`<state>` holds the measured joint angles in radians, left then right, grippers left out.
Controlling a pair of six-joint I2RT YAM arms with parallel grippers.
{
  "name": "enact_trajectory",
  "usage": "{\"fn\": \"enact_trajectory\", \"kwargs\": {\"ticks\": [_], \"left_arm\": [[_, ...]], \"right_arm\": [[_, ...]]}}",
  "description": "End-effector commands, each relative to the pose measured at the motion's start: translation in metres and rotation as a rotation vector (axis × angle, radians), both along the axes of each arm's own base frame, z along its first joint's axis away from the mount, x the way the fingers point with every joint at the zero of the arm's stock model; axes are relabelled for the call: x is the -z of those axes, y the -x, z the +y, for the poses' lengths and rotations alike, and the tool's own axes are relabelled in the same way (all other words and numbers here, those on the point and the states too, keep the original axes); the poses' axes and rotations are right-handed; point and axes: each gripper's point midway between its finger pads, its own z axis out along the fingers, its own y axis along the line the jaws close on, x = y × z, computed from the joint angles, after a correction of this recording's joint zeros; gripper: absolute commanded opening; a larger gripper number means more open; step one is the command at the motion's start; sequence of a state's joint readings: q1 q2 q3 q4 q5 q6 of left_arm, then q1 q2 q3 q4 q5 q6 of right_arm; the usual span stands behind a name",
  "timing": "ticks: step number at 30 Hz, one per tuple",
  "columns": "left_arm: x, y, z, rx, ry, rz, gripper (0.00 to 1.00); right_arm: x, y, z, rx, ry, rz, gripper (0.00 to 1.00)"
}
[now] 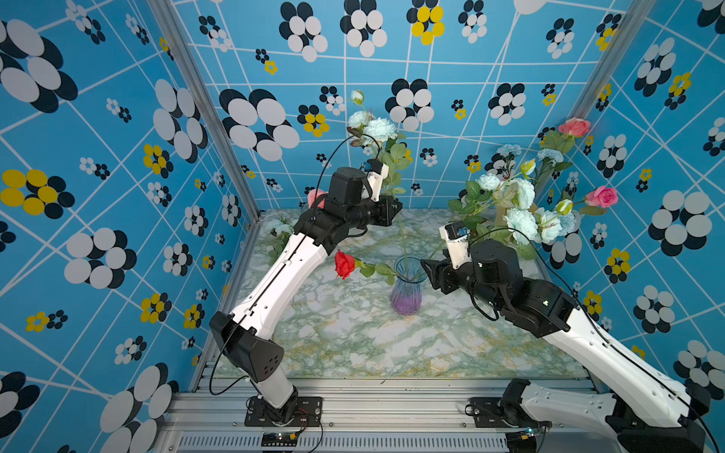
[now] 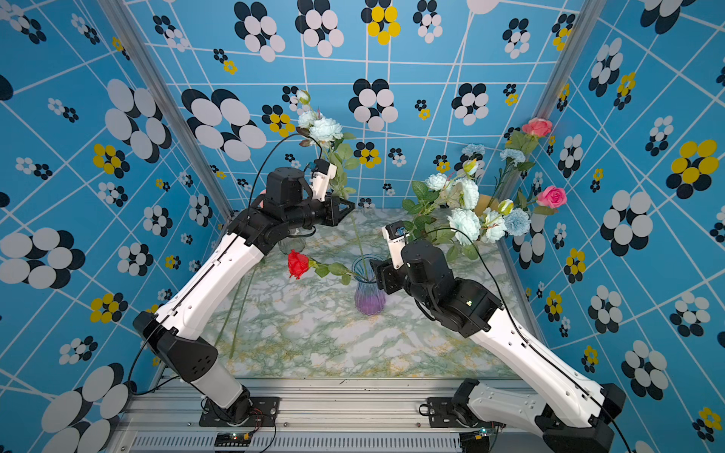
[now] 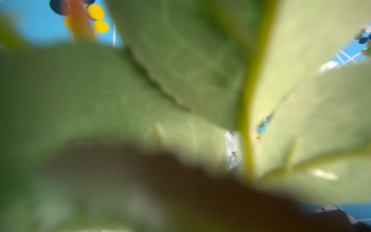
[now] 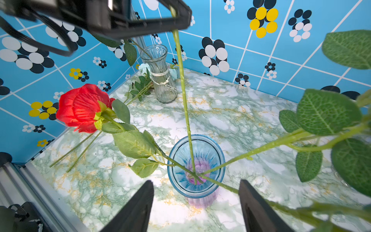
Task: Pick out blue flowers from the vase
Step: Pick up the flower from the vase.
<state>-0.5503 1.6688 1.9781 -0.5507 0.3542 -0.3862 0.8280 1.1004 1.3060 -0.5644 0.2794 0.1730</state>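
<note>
Marble-look worktop (image 1: 353, 345) carried everything; task judged roughly midway. A big cluster of pale blue blooms (image 1: 521, 223) mixed with pink roses (image 1: 602, 196) stood at the back on the right arm's side. Two leafy stems (image 4: 261, 148) ran from the vase (image 1: 407, 290) toward that side, but which blooms they fed could not be told, so the count left was unclear. The vase, blue glass with a purple base, stood upright mid-worktop. One blue flower (image 1: 378, 129) rose tall above it, its stem (image 4: 184, 96) clamped in the left claw (image 1: 394, 210) well above the rim. The foot of that stem was down at the vase bottom: gripped, not lifted out. Red rose (image 1: 344, 263) leaned out over the rim toward the left arm; not a target. Clear glass vase (image 4: 158, 74) stood in the back corner, and small blue flowers (image 4: 143, 68) lay on the worktop beside it with stems flat, so those looked done. Right claw (image 4: 196, 181) hung with jaws apart just beside the vase rim, holding nothing. Left to do: pull the held stem free, then any other blue ones in the vase.
</note>
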Motion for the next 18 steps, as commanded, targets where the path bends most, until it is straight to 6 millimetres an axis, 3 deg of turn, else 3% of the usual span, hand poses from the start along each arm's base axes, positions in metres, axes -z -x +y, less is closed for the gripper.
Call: {"fn": "enact_trajectory", "kwargs": {"ticks": [1,8,13,18], "left_arm": [[-0.026,0.022,-0.003,0.078,-0.026,-0.038,0.0],[-0.08,0.054,0.0,0.161,0.029,-0.113,0.0],[-0.115,0.078,0.001,0.229,0.107,-0.153,0.0],[-0.139,0.096,0.004,0.273,0.168,-0.187,0.0]], "right_arm": [[-0.019,-0.001,-0.004,0.018,-0.051,-0.032,0.71],[-0.022,0.002,-0.001,0.002,-0.083,-0.027,0.71],[-0.036,0.007,-0.005,-0.002,-0.117,-0.056,0.71],[-0.047,0.013,-0.011,-0.004,-0.144,-0.074,0.72]]}}
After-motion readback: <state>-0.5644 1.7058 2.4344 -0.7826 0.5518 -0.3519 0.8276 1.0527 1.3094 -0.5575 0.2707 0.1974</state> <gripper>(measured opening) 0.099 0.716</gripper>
